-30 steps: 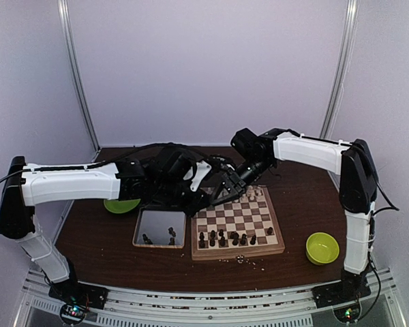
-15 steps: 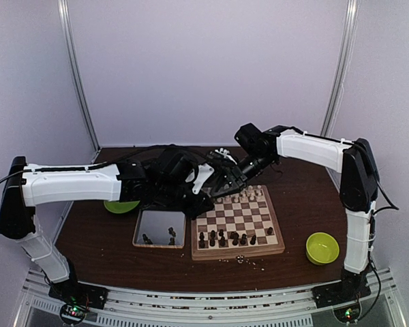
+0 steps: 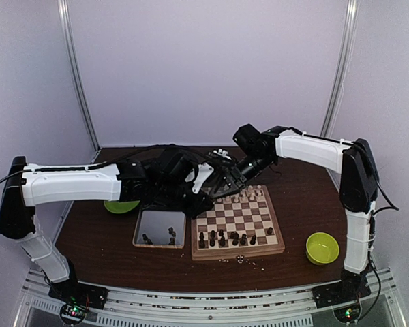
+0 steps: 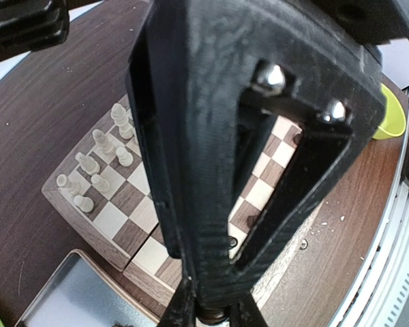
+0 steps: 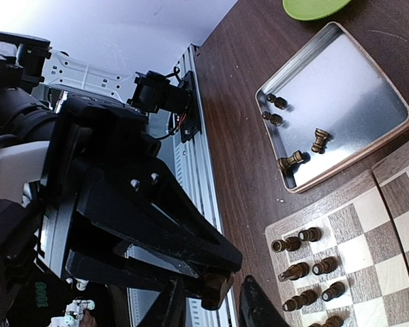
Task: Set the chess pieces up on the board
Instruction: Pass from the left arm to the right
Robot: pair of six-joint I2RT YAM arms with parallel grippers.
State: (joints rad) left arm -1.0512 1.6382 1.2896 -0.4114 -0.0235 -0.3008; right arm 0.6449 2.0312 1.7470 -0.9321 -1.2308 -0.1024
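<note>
Both grippers meet in the air above the far left corner of the board (image 3: 275,240). My left gripper (image 4: 215,315) is shut on a dark brown chess piece (image 5: 218,289), which is at its tips in the right wrist view. My right gripper (image 5: 215,306) is open, its fingers on either side of that piece with a gap showing. Several dark pieces (image 3: 221,238) stand in the board's near rows, also seen in the right wrist view (image 5: 307,269). A few more dark pieces (image 5: 296,160) lie in the silver tray (image 3: 160,219).
Cream pieces (image 3: 250,195) stand on the board's far rows, also in the left wrist view (image 4: 95,163). A green bowl (image 3: 121,206) sits left of the tray and another (image 3: 322,246) right of the board. Small crumbs lie in front of the board.
The left gripper has barely moved. The right gripper has risen slightly and closed in on it.
</note>
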